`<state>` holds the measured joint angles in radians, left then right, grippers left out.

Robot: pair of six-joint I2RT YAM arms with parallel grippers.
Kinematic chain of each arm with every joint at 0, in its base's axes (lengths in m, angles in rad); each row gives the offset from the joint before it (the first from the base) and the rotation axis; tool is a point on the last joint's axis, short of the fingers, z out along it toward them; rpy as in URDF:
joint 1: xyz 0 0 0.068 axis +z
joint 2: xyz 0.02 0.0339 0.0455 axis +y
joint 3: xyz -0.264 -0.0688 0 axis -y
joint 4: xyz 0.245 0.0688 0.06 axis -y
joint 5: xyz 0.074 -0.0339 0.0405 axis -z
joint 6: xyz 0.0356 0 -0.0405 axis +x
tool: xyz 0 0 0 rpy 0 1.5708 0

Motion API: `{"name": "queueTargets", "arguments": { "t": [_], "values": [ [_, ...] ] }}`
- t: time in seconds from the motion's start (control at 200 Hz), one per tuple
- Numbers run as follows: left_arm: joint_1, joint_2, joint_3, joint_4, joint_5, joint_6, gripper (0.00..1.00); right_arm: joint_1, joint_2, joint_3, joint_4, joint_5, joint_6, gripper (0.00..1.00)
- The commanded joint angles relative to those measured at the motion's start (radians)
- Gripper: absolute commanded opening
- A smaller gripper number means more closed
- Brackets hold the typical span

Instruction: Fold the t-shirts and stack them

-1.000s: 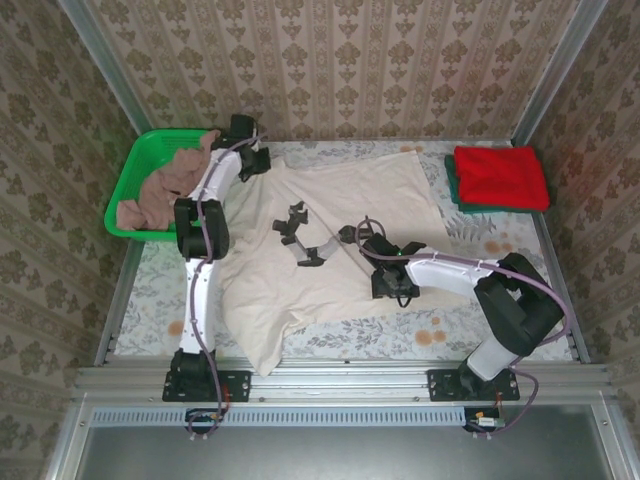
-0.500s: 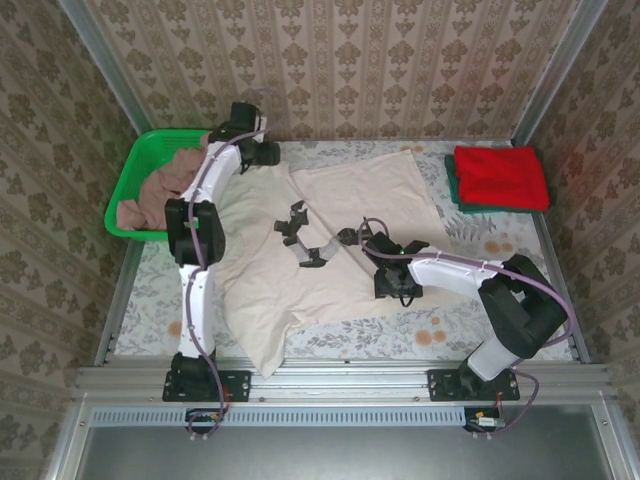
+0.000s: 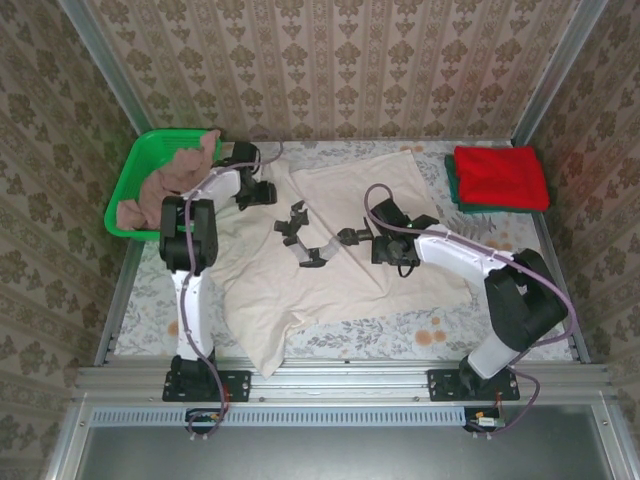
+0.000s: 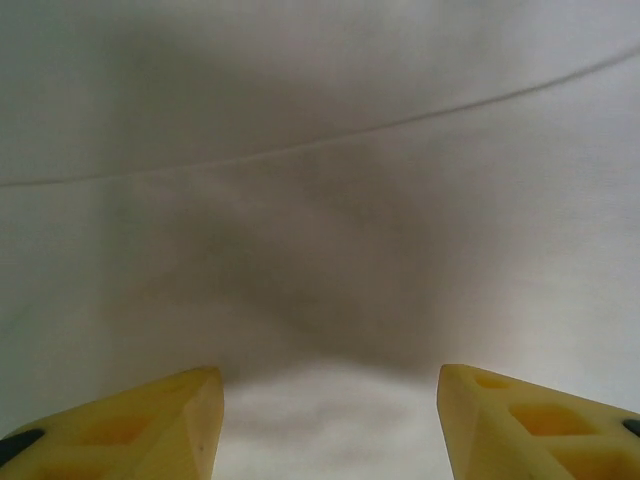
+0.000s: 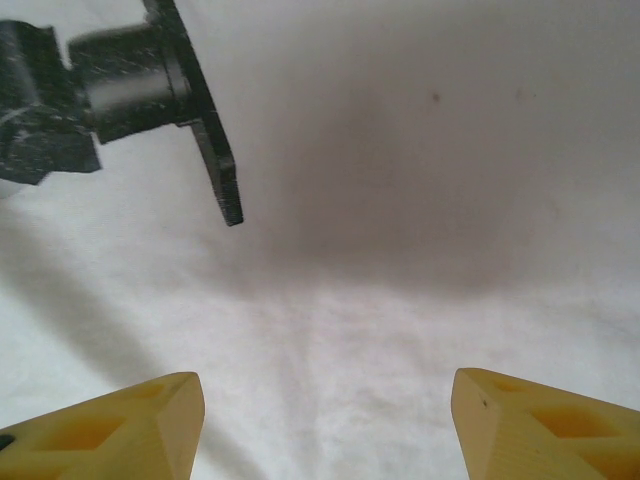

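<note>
Four shirts: cream shirt (image 3: 340,280) across table (image 3: 440,325) middle, red shirt (image 3: 500,175) on green shirt (image 3: 452,192) far-right corner, pink-brown shirt (image 3: 165,185) in far-left basket (image 3: 150,140). Left gripper (image 4: 328,375), right gripper (image 5: 325,378) parted, empty; cream sleeve at near edge.

The floral-patterned worktop (image 3: 450,325) carries a large cream cloth t-shirt (image 3: 330,275) spread centrally, a green plastic mesh basket (image 3: 124,192) far left, and a folded dark green t-shirt (image 3: 451,188) far right.
</note>
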<state>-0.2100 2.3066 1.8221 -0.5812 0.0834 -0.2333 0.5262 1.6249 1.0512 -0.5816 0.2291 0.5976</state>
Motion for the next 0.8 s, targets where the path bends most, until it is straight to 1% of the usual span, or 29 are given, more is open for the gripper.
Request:
{"name": "queueTargets", "arguments": {
  "t": [0.0, 0.14, 0.215, 0.29, 0.35, 0.43, 0.515, 0.66, 0.71, 0.795],
  "values": [
    [0.007, 0.104, 0.154, -0.071, 0.041, -0.02, 0.58, -0.008, 0.054, -0.001, 0.017, 0.007, -0.007, 0.68],
    [-0.008, 0.259, 0.4, -0.159, 0.036, -0.017, 0.57, -0.03, 0.07, -0.04, 0.114, -0.083, 0.04, 0.69],
    [-0.021, 0.355, 0.587, -0.232, 0.042, -0.001, 0.57, -0.028, 0.05, -0.041, 0.131, -0.122, 0.055, 0.71],
    [-0.022, 0.428, 0.742, -0.288, 0.05, 0.002, 0.58, -0.028, 0.025, -0.021, 0.123, -0.119, 0.041, 0.72],
    [-0.013, 0.449, 0.802, -0.302, 0.054, 0.003, 0.58, -0.039, 0.019, 0.019, 0.096, -0.079, 0.014, 0.73],
    [0.009, 0.421, 0.791, -0.301, 0.04, 0.002, 0.59, -0.076, 0.049, 0.093, 0.075, -0.043, -0.031, 0.73],
    [0.035, 0.354, 0.732, -0.29, 0.043, 0.002, 0.62, -0.126, 0.14, 0.213, 0.053, -0.015, -0.082, 0.72],
    [0.043, 0.174, 0.569, -0.245, 0.026, 0.028, 0.64, -0.187, 0.394, 0.513, -0.039, -0.021, -0.183, 0.71],
    [0.038, 0.104, 0.491, -0.228, 0.033, 0.039, 0.64, -0.2, 0.501, 0.643, -0.092, -0.075, -0.235, 0.71],
    [0.024, -0.027, 0.318, -0.173, 0.036, 0.058, 0.65, -0.221, 0.661, 0.865, -0.208, -0.075, -0.253, 0.69]
  ]
}}
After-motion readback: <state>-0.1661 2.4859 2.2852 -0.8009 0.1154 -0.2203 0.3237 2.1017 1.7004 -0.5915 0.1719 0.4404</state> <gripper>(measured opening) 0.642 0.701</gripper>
